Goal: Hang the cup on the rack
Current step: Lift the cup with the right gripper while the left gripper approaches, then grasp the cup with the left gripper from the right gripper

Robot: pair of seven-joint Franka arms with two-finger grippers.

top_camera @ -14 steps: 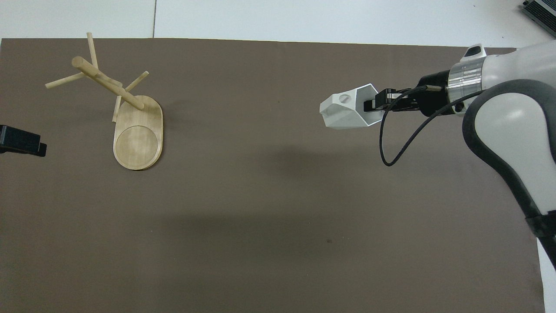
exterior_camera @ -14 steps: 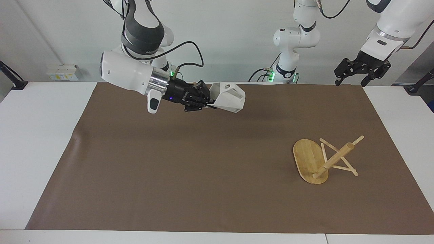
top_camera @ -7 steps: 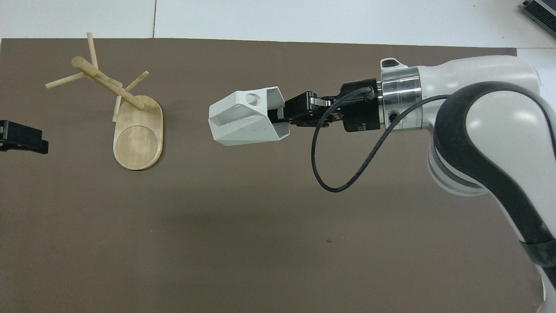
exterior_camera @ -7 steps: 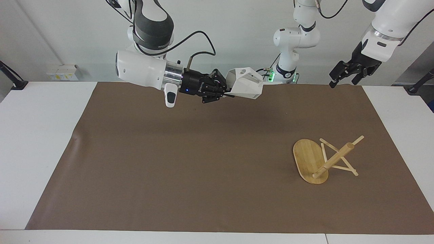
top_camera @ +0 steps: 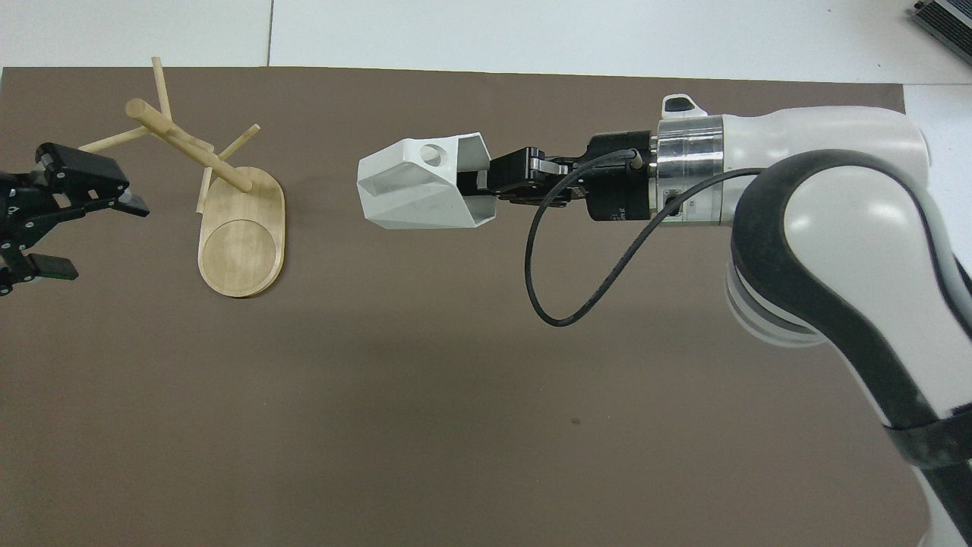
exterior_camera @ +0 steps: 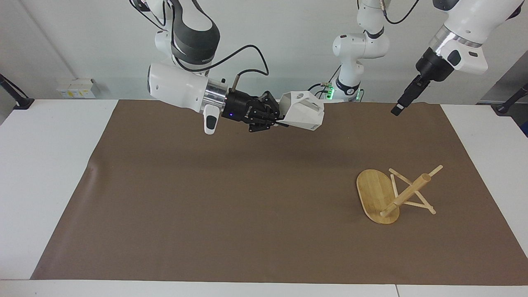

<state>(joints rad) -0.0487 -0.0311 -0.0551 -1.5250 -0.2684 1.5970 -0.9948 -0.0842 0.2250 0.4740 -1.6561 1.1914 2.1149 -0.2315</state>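
**Sideways now: cup carried toward the rack**

Right gripper (exterior_camera: 275,117) is clamped on the cup (exterior_camera: 303,110), held lengthwise in the air over the mat (exterior_camera: 206,206). The rack (exterior_camera: 394,194) stands toward the left arm's end, where the left gripper (top_camera: 53,209) hovers, fingers spread.

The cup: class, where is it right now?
The cup is held in the air by the right gripper, over the brown mat, apart from the rack.
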